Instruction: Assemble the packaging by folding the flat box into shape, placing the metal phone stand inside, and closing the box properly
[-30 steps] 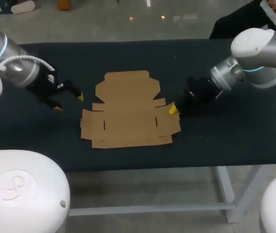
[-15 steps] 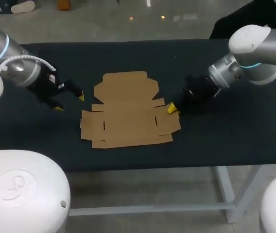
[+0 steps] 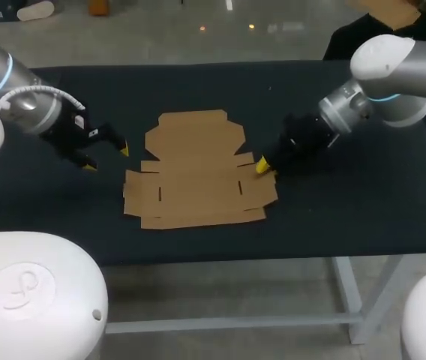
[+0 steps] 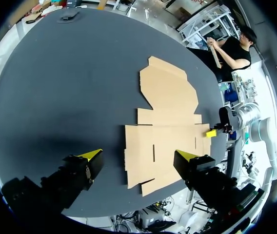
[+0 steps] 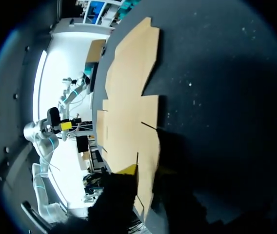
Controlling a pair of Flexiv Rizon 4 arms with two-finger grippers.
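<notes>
1. the flat box [image 3: 198, 171] lies unfolded in the middle of the black table [image 3: 348, 217], brown cardboard face up, between my two grippers. its broad notched panel points to the far side. the shorter flaps spread left and right, and thin slits are cut in the near panel. no panel is raised; the whole sheet rests flat on the cloth.

2. the left gripper [image 3: 106, 157] sits to the left of the box, apart from its left edge. its jaws are spread wide and hold nothing. in the left wrist view the box lies ahead of the two yellow tips, untouched.

3. the right gripper [image 3: 261, 166] comes in from the right and is at the box's right side flap. in the right wrist view the flap's edge runs in under it. i cannot tell whether this gripper is clamped on the flap or released.
</notes>
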